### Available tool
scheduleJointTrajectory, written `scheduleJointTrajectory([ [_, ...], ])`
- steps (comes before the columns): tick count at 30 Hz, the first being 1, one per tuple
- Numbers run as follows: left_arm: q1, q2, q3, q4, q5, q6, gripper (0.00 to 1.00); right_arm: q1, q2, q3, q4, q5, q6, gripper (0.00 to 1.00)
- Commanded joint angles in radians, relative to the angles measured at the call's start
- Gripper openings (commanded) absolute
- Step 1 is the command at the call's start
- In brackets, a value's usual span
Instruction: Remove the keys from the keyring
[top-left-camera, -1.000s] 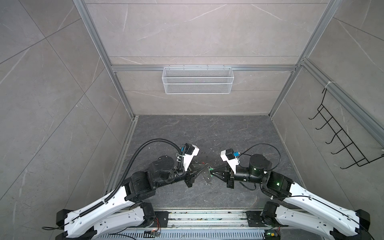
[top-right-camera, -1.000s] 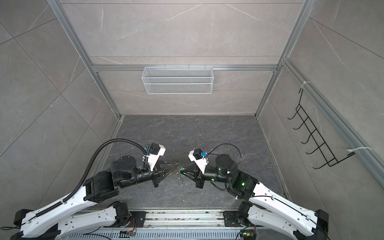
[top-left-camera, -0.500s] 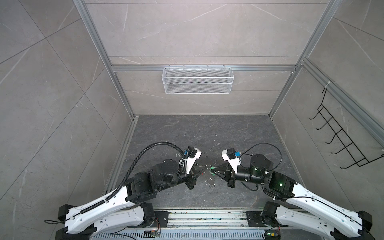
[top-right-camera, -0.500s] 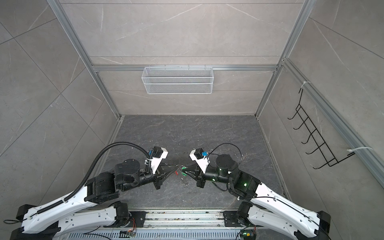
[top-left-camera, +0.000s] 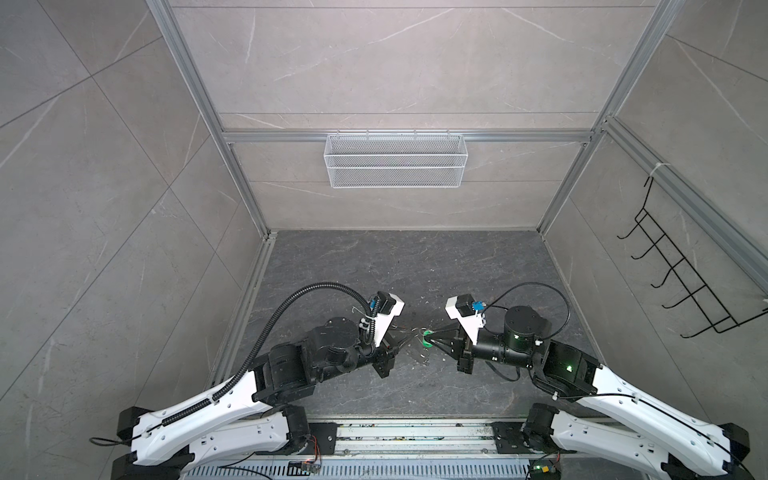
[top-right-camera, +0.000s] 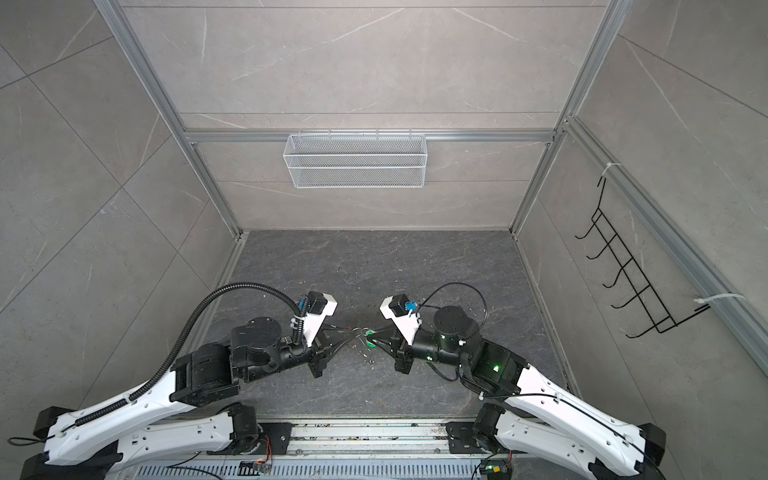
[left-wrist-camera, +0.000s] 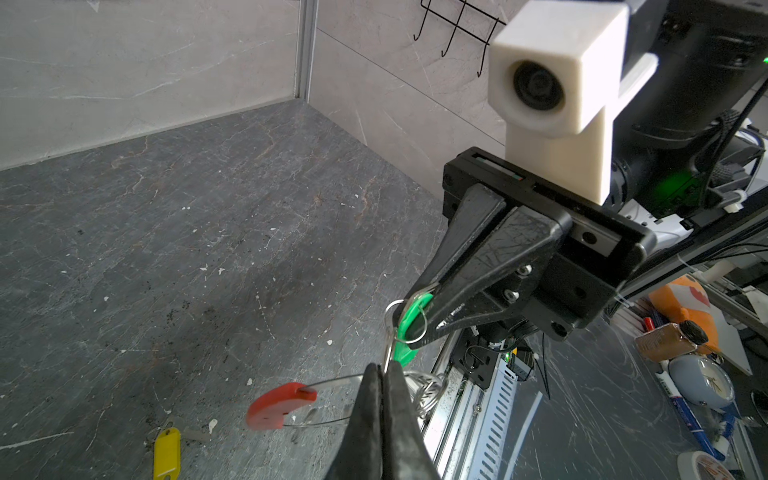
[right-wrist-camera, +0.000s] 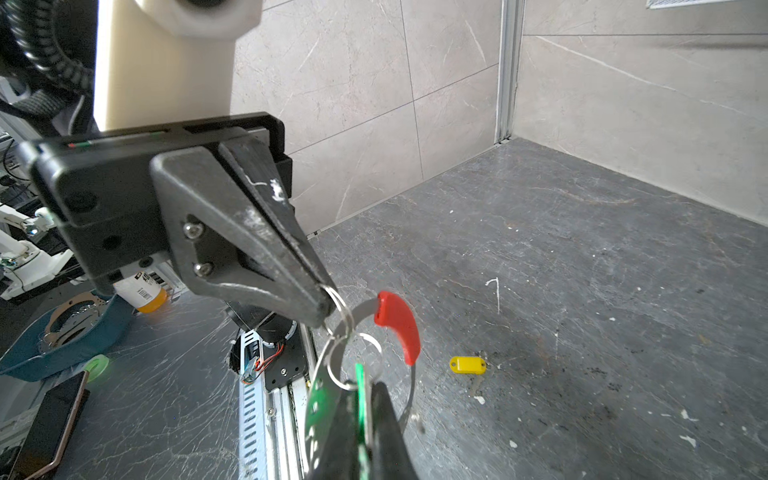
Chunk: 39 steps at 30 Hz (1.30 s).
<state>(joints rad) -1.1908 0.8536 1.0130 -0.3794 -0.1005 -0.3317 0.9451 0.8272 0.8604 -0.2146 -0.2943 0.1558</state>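
Keyring (left-wrist-camera: 280, 405) hangs in the air well above the worktop (top-left-camera: 395, 270), lower centre in both top views, held between the two grippers. Left gripper (right-wrist-camera: 327, 309) is pressed together on its wire, just beside the red sleeve (right-wrist-camera: 399, 326). Right gripper (left-wrist-camera: 413, 322) is pinching the green key tag (left-wrist-camera: 404, 353), which is linked to the wire by small silver rings (left-wrist-camera: 387, 316); the key blade itself is not clear. The sleeve touches neither gripper. Yellow key (right-wrist-camera: 467, 365) lies flat on the worktop past the sleeve, off the wire, well apart from both grippers. Farther back the worktop is speckled with pale flecks. On the back wall, upper centre of both top views, is a white wire basket (top-left-camera: 395, 166). A black hook rack (top-left-camera: 681, 286) is on the right wall.
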Motion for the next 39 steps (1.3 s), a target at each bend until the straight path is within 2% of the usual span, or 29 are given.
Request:
scheduleJointTrajectory([
  [1,0.008,-0.010,0.059,-0.058,-0.078,0.013,0.00,-0.009,-0.015,0.062,-0.081,0.069,-0.032,0.00],
  [10,0.008,0.032,0.124,-0.177,-0.106,-0.003,0.00,-0.008,0.042,0.161,-0.234,0.070,-0.096,0.00],
  [22,0.007,0.093,0.171,-0.274,-0.193,-0.026,0.00,-0.008,0.090,0.209,-0.282,0.115,-0.120,0.00],
  [32,0.007,0.115,0.190,-0.315,-0.193,-0.027,0.00,-0.008,0.102,0.247,-0.292,0.144,-0.136,0.00],
  [39,0.007,0.143,0.195,-0.328,-0.147,-0.015,0.00,-0.007,0.136,0.317,-0.314,0.091,-0.156,0.00],
])
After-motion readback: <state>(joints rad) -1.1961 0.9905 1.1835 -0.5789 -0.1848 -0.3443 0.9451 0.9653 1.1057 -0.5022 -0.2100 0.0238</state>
